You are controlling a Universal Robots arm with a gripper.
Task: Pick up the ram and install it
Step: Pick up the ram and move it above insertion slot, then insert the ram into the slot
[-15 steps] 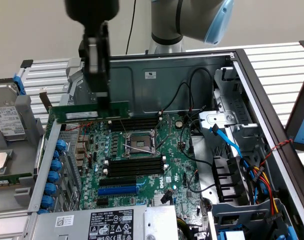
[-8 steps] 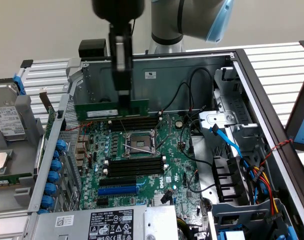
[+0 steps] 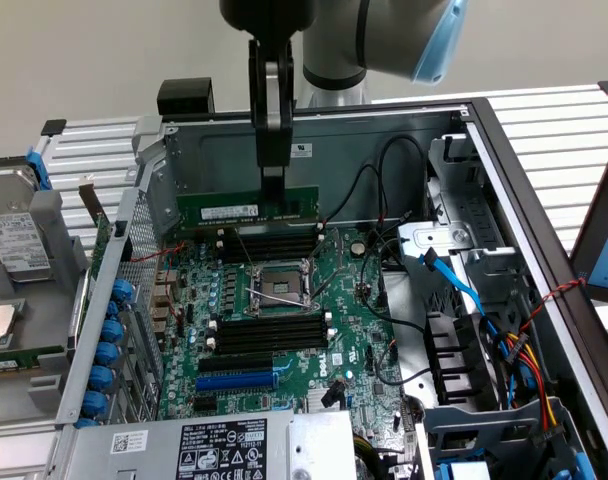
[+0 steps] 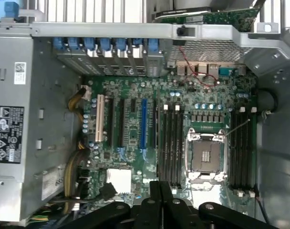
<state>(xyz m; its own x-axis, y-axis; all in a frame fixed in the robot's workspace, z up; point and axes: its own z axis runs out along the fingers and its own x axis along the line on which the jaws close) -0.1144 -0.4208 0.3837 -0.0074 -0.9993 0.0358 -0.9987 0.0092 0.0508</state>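
The ram (image 3: 224,210) is a long dark-green stick with a white label. It hangs level and on edge, just above the far bank of black memory slots (image 3: 269,245) on the green motherboard (image 3: 354,300). My gripper (image 3: 273,185) comes straight down from above and is shut on the ram's upper edge near its middle. In the wrist view the black fingers (image 4: 159,205) sit over the board edge, with one slot bank (image 4: 170,143) and the other slot bank (image 4: 243,148) on either side of the CPU socket (image 4: 207,155).
The open computer case has a metal back wall (image 3: 314,140) close behind the ram. A drive cage (image 3: 474,300) with blue, red and yellow cables is at the exterior view's right. The power supply (image 3: 204,445) is at the front. Blue card clips (image 3: 109,340) line the left. A blue expansion slot (image 3: 234,380) lies nearer.
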